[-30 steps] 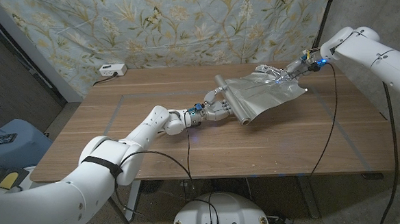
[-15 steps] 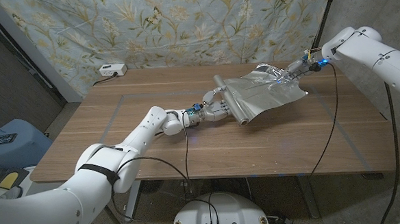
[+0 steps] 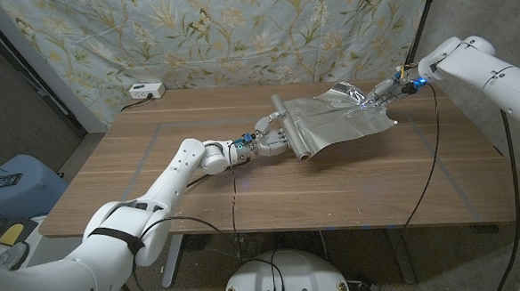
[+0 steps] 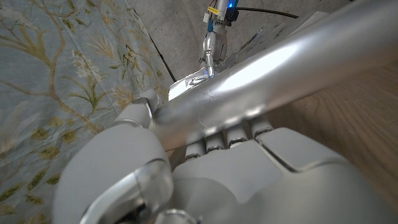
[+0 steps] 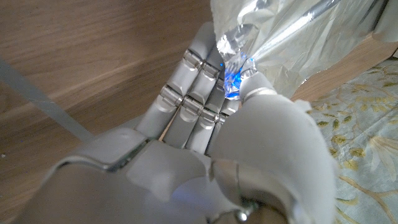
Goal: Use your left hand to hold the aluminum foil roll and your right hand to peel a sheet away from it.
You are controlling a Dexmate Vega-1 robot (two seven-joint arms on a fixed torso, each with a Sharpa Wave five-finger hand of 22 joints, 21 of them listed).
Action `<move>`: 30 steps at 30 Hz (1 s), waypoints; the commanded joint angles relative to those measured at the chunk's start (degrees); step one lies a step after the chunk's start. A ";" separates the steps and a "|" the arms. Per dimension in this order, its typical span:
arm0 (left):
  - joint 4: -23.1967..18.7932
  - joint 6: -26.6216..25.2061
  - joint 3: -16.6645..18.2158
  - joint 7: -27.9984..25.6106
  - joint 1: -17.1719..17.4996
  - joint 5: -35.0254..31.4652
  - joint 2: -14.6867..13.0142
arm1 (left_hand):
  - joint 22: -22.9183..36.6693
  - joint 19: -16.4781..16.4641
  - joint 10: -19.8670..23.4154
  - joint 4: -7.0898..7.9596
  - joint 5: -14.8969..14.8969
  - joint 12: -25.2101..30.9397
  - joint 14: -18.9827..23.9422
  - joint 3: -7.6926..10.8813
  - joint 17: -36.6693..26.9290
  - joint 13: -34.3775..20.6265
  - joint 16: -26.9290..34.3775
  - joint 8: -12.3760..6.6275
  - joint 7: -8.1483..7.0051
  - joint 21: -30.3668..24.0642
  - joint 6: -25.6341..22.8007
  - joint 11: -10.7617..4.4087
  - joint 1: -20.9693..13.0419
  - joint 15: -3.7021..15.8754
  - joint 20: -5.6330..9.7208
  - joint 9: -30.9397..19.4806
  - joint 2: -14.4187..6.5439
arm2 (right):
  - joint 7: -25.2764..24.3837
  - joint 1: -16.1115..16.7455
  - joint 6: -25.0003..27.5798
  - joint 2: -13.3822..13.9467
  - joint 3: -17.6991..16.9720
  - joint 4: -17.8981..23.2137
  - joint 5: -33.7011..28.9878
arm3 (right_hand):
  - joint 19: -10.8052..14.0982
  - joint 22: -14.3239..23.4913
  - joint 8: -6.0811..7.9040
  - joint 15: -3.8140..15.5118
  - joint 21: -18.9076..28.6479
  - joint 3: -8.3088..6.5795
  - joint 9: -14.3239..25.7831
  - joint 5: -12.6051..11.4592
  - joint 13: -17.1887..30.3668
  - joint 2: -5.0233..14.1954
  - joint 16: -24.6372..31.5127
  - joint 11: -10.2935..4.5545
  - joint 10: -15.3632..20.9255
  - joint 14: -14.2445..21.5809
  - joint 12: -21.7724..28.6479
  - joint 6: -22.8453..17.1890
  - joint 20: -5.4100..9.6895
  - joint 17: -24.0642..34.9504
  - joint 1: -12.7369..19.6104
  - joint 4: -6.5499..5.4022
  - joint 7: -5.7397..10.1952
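The aluminum foil roll (image 3: 290, 129) is held slanted above the wooden table (image 3: 190, 180) near its middle, and my left hand (image 3: 270, 142) grips it around its middle. In the left wrist view the roll (image 4: 261, 81) runs as a shiny tube across my left hand (image 4: 205, 168). A crinkled foil sheet (image 3: 339, 123) stretches from the roll toward the far right. My right hand (image 3: 383, 92) pinches the sheet's far corner. In the right wrist view my right hand (image 5: 211, 118) holds the crumpled foil corner (image 5: 239, 37) between thumb and fingers.
A white power strip (image 3: 146, 90) sits at the table's far left edge. A floral cloth (image 3: 236, 31) hangs behind the table. Black cables (image 3: 434, 145) hang off my right arm past the table's right side.
My left hand has drawn the roll to the left and a little farther back, stretching the sheet longer. My right hand has kept its place with the foil corner.
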State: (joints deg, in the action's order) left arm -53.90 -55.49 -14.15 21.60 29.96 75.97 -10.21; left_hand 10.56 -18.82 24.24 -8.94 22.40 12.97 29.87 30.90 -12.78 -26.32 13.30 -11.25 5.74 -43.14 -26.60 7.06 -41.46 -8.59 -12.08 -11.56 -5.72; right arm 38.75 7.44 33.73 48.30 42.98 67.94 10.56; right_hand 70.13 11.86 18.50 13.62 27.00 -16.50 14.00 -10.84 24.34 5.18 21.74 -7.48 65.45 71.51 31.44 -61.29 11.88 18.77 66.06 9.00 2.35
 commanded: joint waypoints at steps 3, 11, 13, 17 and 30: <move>-6.45 0.14 1.17 -5.38 3.67 5.55 -3.48 | 0.16 -0.55 -0.06 -0.10 -0.07 0.58 0.00 0.19 -0.05 0.06 0.39 -0.30 -0.19 -0.22 -0.44 -0.03 0.47 -0.05 0.16 -0.24 0.09 | -0.20 -1.81 -0.30 -2.35 1.47 -3.74 -0.96 | -0.17 0.26 0.01 -0.10 0.55 0.00 0.35 -0.35 0.44 0.59 -0.45 -0.69 1.02 0.63 0.86 0.00 0.04 0.54 0.58 -0.24 -0.25; -8.26 0.62 1.02 -6.81 4.84 7.81 -5.05 | 0.16 -0.52 -0.15 -0.06 -0.09 0.56 -0.02 0.23 -0.05 0.08 0.40 -0.27 -0.16 -0.11 -0.38 0.02 0.49 -0.12 0.10 -0.24 0.02 | -0.55 -1.98 0.58 -2.73 1.76 -3.77 -1.04 | -0.40 0.26 -0.11 -0.12 0.84 0.13 0.41 -0.36 0.55 0.67 -0.68 -0.81 1.23 0.78 1.00 0.05 0.04 0.83 0.60 -0.33 -0.09; -8.54 0.75 0.96 -6.88 5.08 8.31 -5.34 | 0.16 -0.57 -0.13 -0.05 -0.11 0.57 0.03 0.20 -0.04 0.08 0.41 -0.29 -0.19 -0.11 -0.42 0.02 0.54 -0.12 0.16 -0.23 0.09 | -0.68 -1.97 0.81 -2.67 1.79 -3.57 -1.05 | -0.42 0.26 -0.12 -0.12 0.89 0.15 0.41 -0.36 0.53 0.67 -0.72 -0.82 1.22 0.79 0.99 0.04 0.04 0.86 0.60 -0.34 -0.09; -9.11 0.92 0.78 -7.21 5.52 9.15 -6.00 | 0.16 -0.56 -0.14 -0.05 -0.12 0.57 0.01 0.22 -0.04 0.09 0.41 -0.26 -0.14 -0.06 -0.35 0.07 0.54 -0.15 0.13 -0.23 0.07 | -0.97 -1.79 1.61 -2.43 1.70 -2.87 -0.95 | -0.56 0.26 -0.16 -0.09 1.08 0.23 0.49 -0.37 0.68 0.65 -0.93 -0.68 1.09 0.77 1.03 0.02 0.05 1.03 0.69 -0.33 -0.16; -11.53 1.66 0.52 -7.89 7.27 11.53 -7.98 | 0.17 -0.60 -0.19 -0.07 -0.16 0.58 -0.02 0.27 -0.02 0.11 0.41 -0.24 -0.16 0.08 -0.30 0.04 0.52 -0.15 0.11 -0.23 0.01 | -1.65 -1.41 3.08 -2.06 1.66 -1.05 -0.54 | -0.79 0.25 -0.34 -0.12 1.65 0.40 0.69 -0.39 0.63 0.78 -1.42 -0.74 1.09 0.82 0.99 0.21 0.03 1.48 0.80 -0.41 -0.23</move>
State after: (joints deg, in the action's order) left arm -63.25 -54.50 -13.42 14.56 35.72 85.17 -16.46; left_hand 10.54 -18.82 24.24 -8.93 22.40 12.97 29.87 30.90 -12.78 -26.02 13.30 -11.24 5.72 -42.99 -26.60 7.06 -41.46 -8.59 -12.08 -11.60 -5.72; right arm 37.60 5.77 35.59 46.02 44.54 65.60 9.70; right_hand 69.43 11.86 18.26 13.41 28.24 -16.26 14.52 -10.86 24.76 5.53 20.53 -8.11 66.07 71.89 32.07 -61.07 11.98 20.06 66.45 8.77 2.16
